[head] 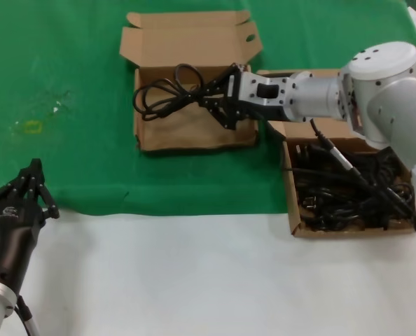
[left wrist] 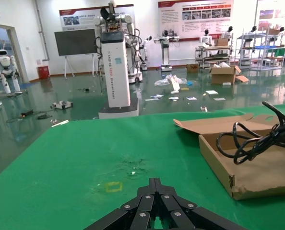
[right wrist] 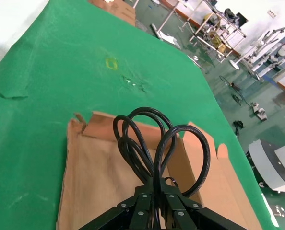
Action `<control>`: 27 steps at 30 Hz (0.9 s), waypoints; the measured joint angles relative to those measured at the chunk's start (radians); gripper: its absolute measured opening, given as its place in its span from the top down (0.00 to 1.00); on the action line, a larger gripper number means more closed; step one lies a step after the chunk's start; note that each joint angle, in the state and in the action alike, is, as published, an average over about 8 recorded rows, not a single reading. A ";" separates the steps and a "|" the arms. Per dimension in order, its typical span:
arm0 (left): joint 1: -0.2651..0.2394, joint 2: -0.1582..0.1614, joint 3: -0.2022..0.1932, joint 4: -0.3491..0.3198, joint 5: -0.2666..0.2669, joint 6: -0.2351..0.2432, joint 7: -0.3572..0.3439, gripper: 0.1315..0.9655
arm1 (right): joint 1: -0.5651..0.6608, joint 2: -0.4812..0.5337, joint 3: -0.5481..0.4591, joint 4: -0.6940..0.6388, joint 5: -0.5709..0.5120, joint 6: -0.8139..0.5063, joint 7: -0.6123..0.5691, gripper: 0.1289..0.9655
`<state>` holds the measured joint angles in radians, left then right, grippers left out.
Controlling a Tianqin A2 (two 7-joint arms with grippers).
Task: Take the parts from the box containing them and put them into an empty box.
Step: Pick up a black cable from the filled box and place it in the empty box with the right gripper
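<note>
My right gripper [head: 206,98] is shut on a bunch of black cord [head: 162,94] and holds it just above the empty box [head: 187,129], whose short lid has a tuck strip and a round hole. In the right wrist view the cord's loops [right wrist: 152,139] stick out past the closed gripper [right wrist: 157,188] over the box floor [right wrist: 104,177]. The box containing the parts [head: 290,189] stands to the right, with several black cords [head: 348,192] in it. My left gripper [head: 34,166] is shut and empty, parked at the near left; the left wrist view shows its closed gripper [left wrist: 155,184].
Both boxes stand on a green cloth [head: 68,84] with a small yellow mark [head: 31,127] at the left. A bare white table surface [head: 194,273] lies in front. The left wrist view shows the empty box's side [left wrist: 248,172] and the held cord [left wrist: 257,139].
</note>
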<state>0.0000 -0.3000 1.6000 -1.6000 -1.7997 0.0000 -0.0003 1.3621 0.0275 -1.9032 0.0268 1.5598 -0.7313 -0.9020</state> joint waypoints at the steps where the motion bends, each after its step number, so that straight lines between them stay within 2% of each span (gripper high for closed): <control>1: 0.000 0.000 0.000 0.000 0.000 0.000 0.000 0.99 | 0.000 -0.002 0.001 -0.001 0.000 0.001 -0.002 0.95; 23: 0.000 0.000 0.000 0.000 0.000 0.000 0.000 0.99 | -0.012 -0.023 0.011 -0.011 -0.015 0.058 -0.012 0.93; 27: 0.000 0.000 0.000 0.000 0.000 0.000 0.000 0.99 | -0.014 -0.020 0.017 -0.011 -0.012 0.064 -0.018 0.88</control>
<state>0.0000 -0.3000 1.6000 -1.6000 -1.7997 0.0000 -0.0003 1.3481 0.0080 -1.8860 0.0154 1.5479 -0.6676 -0.9203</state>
